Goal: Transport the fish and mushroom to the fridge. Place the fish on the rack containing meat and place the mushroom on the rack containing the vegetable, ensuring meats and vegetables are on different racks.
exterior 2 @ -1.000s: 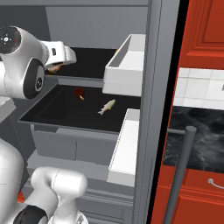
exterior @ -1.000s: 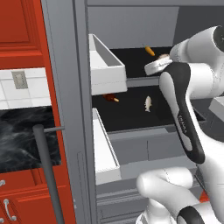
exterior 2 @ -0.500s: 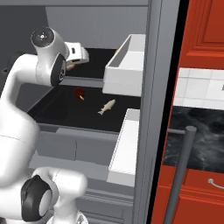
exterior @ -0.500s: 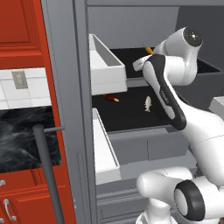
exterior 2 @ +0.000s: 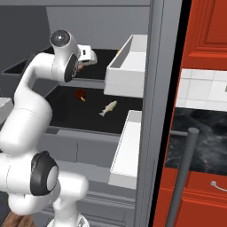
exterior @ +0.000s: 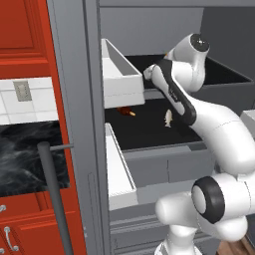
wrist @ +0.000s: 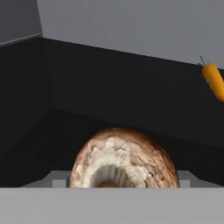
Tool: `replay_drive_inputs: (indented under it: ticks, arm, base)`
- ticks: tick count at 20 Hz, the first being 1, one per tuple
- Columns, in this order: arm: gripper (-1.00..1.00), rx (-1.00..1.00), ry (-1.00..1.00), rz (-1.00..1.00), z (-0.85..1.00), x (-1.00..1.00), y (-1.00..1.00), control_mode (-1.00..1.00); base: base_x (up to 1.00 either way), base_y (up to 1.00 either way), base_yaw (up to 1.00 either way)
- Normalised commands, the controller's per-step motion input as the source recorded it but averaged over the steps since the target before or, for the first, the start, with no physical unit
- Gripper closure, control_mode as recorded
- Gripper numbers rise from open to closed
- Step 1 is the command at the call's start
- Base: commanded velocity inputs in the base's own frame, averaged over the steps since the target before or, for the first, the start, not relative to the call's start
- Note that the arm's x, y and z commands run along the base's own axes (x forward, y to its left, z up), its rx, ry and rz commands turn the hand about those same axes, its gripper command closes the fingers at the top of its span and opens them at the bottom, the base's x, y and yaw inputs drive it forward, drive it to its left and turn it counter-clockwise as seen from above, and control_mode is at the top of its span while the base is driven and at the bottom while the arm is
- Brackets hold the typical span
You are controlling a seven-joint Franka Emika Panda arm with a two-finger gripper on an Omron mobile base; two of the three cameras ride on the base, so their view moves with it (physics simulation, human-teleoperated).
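The brown mushroom point(wrist: 124, 159) looms close in the hand view, gripped in my gripper point(exterior: 148, 73) over the higher black rack point(exterior: 224, 74) of the open fridge point(exterior: 74, 99). The orange carrot point(wrist: 213, 80) lies on that rack, ahead and to the right of the mushroom. On the lower rack point(exterior: 144, 134) the pale fish point(exterior: 168, 117) point(exterior 2: 108, 107) lies near the dark red meat point(exterior: 125, 111) point(exterior 2: 80, 94). The mushroom partly hides my fingertips.
White door bins point(exterior: 122, 79) point(exterior 2: 126, 146) jut from the open fridge door beside both racks. Red cabinets point(exterior: 20, 30) and a dark marble counter stand beside the fridge, which has a long bar handle point(exterior: 52, 199). My own arm point(exterior: 209, 114) crosses in front of the racks.
The arm has stretched up and carried the mushroom inward over the higher rack, toward the door-bin side. Fish, meat and carrot lie as before.
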Motion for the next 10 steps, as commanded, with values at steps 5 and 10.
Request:
replay_drive_inputs:
  ticks: [5,10]
  arm:
    - [1.00,0.00,0.02,0.00,-0.22,0.74,0.00,-1.00]
    - [-1.00,0.00,0.06,0.00,-0.54,0.64,0.01,-1.00]
  base:
    - [0.00,0.00,0.00]
    - [0.00,0.00,0.00]
